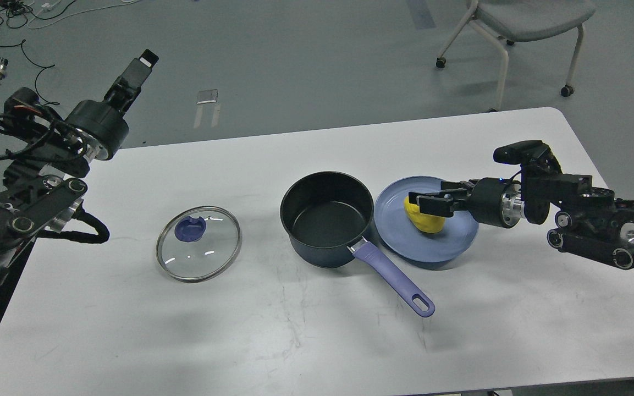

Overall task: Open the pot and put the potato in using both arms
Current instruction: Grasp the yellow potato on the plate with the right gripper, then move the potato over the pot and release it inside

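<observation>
So on the desk [306,341] the lid [198,243] lies flat on the left, well apart from the pot [326,217] in the middle. Pot's handle [393,280] points toward the front right. Plate [448,247] sits just right of the pot, touching or nearly, with the potato [426,223] on it. A chair [520,33] stands on the floor behind the desk, far right.

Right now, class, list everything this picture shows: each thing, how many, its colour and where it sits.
pot: one, navy, lavender handle, table centre, open.
glass lid: one, clear with blue knob, flat on table left of pot.
plate: one, blue, right of pot.
potato: one, yellow, on plate.
table: one, white.
chair: one, grey, behind table.
left gripper: black, raised off the table's left edge.
right gripper: black, fingers around potato.
</observation>
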Robot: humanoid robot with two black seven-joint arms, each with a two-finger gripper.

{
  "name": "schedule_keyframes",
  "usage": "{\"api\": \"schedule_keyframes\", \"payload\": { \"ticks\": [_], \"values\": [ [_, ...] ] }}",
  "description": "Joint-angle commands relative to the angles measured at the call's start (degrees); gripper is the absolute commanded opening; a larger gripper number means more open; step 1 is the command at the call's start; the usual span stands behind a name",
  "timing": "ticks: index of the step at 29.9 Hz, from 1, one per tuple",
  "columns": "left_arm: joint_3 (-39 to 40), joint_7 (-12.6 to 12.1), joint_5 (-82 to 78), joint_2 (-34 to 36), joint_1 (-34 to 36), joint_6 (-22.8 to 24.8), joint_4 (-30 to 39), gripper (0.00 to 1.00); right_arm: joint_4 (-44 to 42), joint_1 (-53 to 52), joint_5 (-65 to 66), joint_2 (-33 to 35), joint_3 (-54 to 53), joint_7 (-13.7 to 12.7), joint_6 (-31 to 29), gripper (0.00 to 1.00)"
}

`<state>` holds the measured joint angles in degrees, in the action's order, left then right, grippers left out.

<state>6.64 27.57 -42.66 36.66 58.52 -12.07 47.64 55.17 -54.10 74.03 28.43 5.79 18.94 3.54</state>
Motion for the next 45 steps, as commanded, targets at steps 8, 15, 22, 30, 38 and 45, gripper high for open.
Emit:
{"api": "schedule_keyframes", "payload": {
  "ticks": [8,15,22,30,38,45],
  "values": [
    [-0.23,0.43,-0.14,0.26,-1.48,-1.73,-0.09,0.98,0.2,0.04,0.15,-0.3,3.52,1.1,0.24,0.59],
    [-0.23,0.43,-0.23,0.08,-1.65,-1.82,-0.09,0.98,-0.15,-0.57,0.15,-0.39,3.96,1.97,0.24,0.34],
    [-0.23,0.43,-0.23,-0.27,-2.09,-2.52,-0.09,0.98,-0.24,-0.92,-0.11,-0.13,3.53,2.15,0.42,0.32],
    [-0.23,0.43,-0.14,-0.45,-2.0,-2.52,-0.09,0.98,-0.06,-9.43,-1.08,0.22,3.44,2.77,0.42,0.32],
    [-0.23,0.43,-0.23,-0.36,-2.0,-2.52,-0.09,0.98,0.29,-16.65,-6.69,-7.67,3.87,2.77,-0.02,0.32],
    [-0.23,0.43,-0.23,-0.45,-2.0,-2.61,-0.09,0.98,-2.25,-18.5,-8.37,-16.64,8.26,2.77,-0.55,0.33]
  ]
}}
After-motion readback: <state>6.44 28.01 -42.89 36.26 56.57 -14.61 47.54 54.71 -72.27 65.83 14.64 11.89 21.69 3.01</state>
